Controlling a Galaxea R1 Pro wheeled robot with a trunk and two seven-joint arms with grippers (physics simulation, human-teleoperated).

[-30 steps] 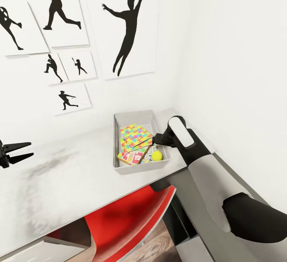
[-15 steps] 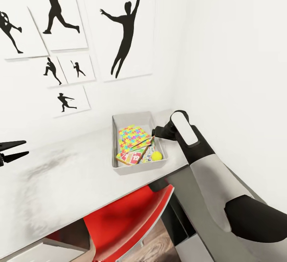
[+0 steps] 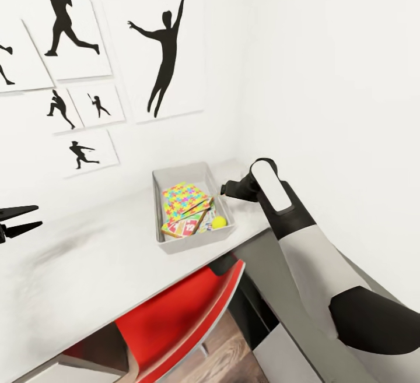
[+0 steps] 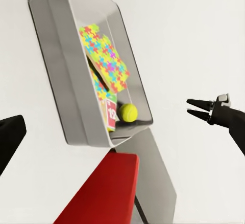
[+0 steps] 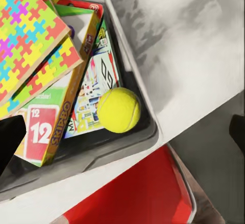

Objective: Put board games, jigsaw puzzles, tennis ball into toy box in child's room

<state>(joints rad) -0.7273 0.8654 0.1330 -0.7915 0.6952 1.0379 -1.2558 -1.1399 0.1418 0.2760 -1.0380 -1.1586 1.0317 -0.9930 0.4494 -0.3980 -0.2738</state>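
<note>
Head view: toy box (image 3: 192,242) sat mid-frame on table (image 3: 87,278), puzzles (image 3: 184,197), games (image 3: 185,227), ball (image 3: 219,222) inside. Left gripper (image 3: 26,220) apart, empty. Right gripper (image 3: 224,189) beside box rim, jaws unreadable. Best lift straight clear, avoid nudging rim.

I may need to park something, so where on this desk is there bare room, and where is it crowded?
Free: the white table between the left gripper and the toy box. Crowded: the box, holding jigsaw puzzles, board games and tennis ball.

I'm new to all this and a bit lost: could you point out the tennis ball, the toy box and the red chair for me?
tennis ball (image 5: 119,110): right wrist view, middle of the ball.
toy box (image 3: 196,239): head view, its near grey wall.
red chair (image 3: 181,307): head view, its red back, under the table edge.
</note>
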